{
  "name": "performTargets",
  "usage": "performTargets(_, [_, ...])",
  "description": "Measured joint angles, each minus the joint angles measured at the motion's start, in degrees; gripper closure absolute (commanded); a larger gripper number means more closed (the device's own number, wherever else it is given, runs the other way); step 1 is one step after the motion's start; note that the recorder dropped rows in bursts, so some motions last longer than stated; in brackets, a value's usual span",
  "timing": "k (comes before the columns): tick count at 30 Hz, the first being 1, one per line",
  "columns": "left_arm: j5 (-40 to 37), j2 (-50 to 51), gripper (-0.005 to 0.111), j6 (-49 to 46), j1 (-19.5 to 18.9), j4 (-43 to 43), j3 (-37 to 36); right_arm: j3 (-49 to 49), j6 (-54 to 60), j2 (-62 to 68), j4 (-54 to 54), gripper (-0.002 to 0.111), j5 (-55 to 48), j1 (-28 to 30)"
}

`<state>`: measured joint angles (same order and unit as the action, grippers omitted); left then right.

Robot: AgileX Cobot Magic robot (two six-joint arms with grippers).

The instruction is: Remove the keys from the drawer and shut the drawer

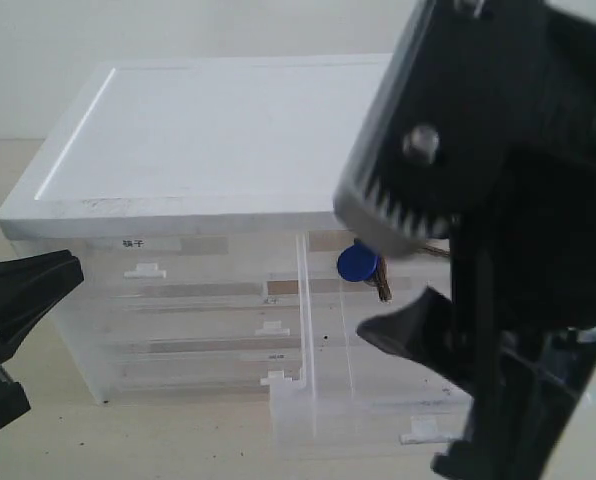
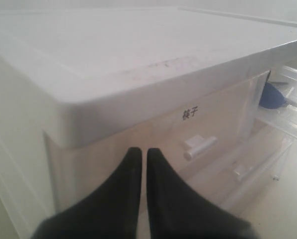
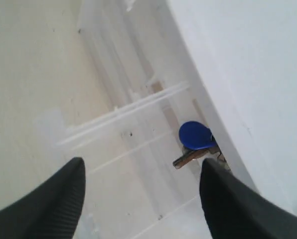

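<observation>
Blue-fobbed keys (image 3: 196, 144) lie in the open drawer (image 3: 123, 112) beneath our right hand (image 3: 142, 167), its fingers apart; our left hand (image 2: 140, 155), fingers together, sits farther off.

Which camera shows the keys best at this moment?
The right wrist view: the keys lie unobstructed, blue fob and one key blade clear. The exterior view shows the fob and a bit of metal, partly hidden behind the right gripper. The left wrist view catches most of the fob and a bit of key at its right edge.
</observation>
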<state>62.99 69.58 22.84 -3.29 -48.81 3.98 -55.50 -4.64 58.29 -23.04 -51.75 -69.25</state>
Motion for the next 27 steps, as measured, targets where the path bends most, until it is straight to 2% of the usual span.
performTargets(5, [0.0,0.0,0.102,0.36,0.0,0.0,0.0,0.48,-13.39,2.39,-3.91,0.049,0.02,0.0])
performTargets(12, [0.0,0.0,0.102,1.68,0.0,-0.68,0.0,2.85,-32.65,10.73,-16.78,0.049,-1.37,0.0])
performTargets(18, [0.0,0.0,0.102,2.55,0.0,-1.16,0.0,2.85,-36.86,12.73,-18.48,0.062,-0.01,0.0])
performTargets(24, [0.0,0.0,0.102,3.21,0.0,-1.39,0.0,2.99,-37.46,14.38,-18.11,0.063,-0.96,0.0])
performTargets(27, [0.0,0.0,0.102,3.66,0.0,-1.6,0.0,3.1,-33.83,14.11,-16.68,0.063,-1.37,0.0])
